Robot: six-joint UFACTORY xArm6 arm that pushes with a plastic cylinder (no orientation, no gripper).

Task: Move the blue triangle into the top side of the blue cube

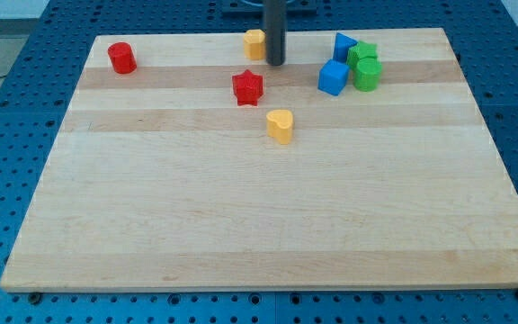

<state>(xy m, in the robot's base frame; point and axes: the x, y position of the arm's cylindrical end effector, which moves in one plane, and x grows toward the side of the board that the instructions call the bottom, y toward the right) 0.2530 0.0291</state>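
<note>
The blue triangle (pixel 343 46) stands near the board's top edge, right of centre. The blue cube (pixel 333 77) lies just below it, slightly to the left, with a small gap between them. My tip (pixel 276 63) is the end of a dark rod coming down from the view's top. It rests on the board to the left of both blue blocks, roughly level between them, and touches neither. A yellow block (pixel 255 42) sits right beside the rod on its left.
Two green blocks (pixel 364 66) stand close against the right of the blue pair. A red star-shaped block (pixel 248 87) lies below-left of the tip. A yellow heart-shaped block (pixel 280 125) is further down. A red cylinder (pixel 121 58) stands top left.
</note>
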